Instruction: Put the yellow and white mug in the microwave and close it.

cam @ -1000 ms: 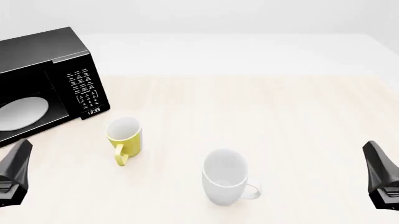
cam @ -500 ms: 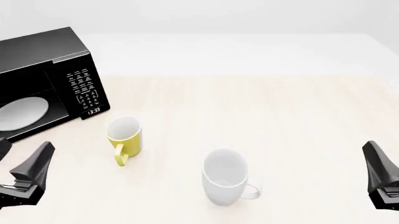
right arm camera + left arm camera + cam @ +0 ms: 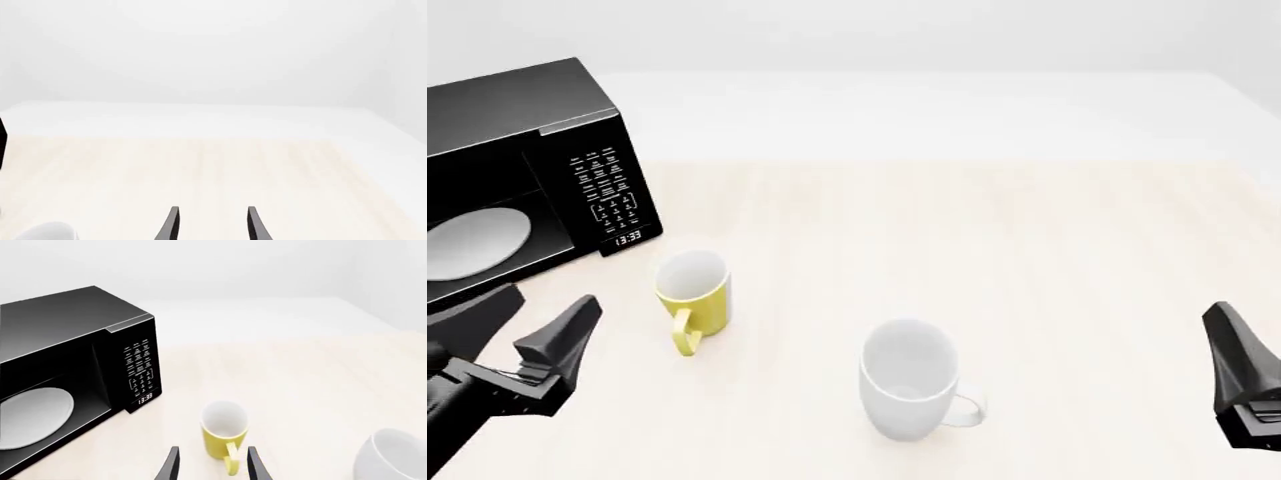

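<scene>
left end effector open, advancing from lower left toward mug | reaching for it | right end effector idling, open | microwave standing open

A black microwave with white keypad markings holds a white plate. The mug is yellow outside, white inside, on a pale wood-grain desk. The bigger mug is white.

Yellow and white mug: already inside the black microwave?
No, the yellow and white mug stands on the table outside the open black microwave.
</scene>
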Robot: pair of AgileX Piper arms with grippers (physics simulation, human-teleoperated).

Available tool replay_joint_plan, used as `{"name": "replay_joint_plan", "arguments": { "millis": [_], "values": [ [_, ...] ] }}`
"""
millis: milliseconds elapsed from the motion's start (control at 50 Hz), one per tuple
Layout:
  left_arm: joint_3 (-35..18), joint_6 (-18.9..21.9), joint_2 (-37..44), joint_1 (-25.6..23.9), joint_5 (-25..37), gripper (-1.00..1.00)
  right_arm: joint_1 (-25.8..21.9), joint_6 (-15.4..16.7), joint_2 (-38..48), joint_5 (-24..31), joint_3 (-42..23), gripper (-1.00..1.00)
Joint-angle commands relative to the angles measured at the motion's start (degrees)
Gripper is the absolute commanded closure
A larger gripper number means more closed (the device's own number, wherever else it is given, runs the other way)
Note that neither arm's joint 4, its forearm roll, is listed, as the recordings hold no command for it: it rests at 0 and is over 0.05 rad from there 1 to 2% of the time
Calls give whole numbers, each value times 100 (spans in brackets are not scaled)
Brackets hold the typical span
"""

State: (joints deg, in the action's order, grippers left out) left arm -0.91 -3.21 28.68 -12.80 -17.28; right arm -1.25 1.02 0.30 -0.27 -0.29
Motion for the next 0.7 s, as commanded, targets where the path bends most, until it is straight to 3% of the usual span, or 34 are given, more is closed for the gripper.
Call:
{"name": "replay_joint_plan", "arguments": {
  "millis": [20,280,440,700],
  "values": [
    [-36,-262,925,-184,-678,-100,47,-16,-7,1,4,-100],
    [-6,-578,2129,-163,-1515,-100,47,-17,-7,1,4,-100],
    [-55,-925,3473,-152,-2323,-100,48,-16,-6,1,4,-100],
    [-133,-1047,4347,-239,-2883,-100,47,-16,-6,2,4,-100]
  ]
}}
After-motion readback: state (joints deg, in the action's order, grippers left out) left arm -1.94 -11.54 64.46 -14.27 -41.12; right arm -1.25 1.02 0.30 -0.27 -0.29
